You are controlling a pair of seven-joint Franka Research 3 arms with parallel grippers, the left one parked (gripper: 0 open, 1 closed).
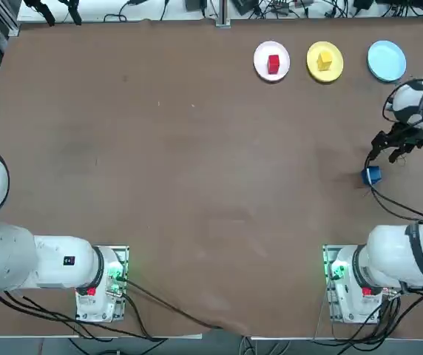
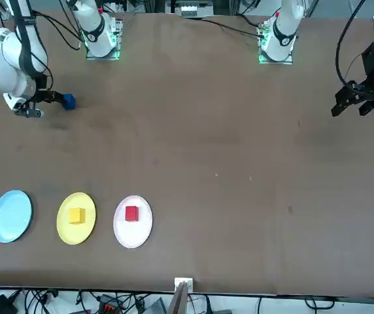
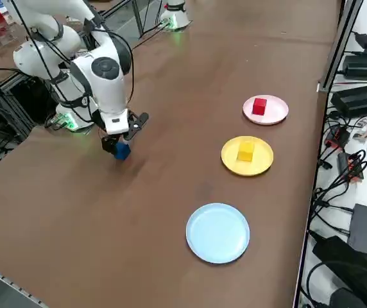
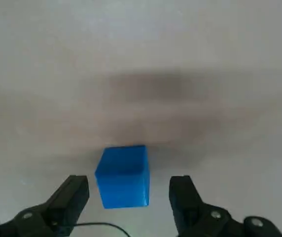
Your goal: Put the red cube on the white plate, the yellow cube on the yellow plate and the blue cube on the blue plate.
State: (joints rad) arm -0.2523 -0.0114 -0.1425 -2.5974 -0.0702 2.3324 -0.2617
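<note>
- Three plates lie on the worktop (image 1: 197,185): yellow plate (image 1: 325,76), white plate (image 1: 261,63) to its left, blue plate (image 1: 386,61) to its right.
- Three cubes: yellow cube (image 1: 325,61) on the yellow plate, red cube (image 1: 273,64) on the white, blue cube (image 1: 373,175) well apart from the yellow plate, towards the robot.
- The right hand (image 4: 129,186) is open near the blue cube.
- The wrist view shows one cube; the top view, all three.
</note>
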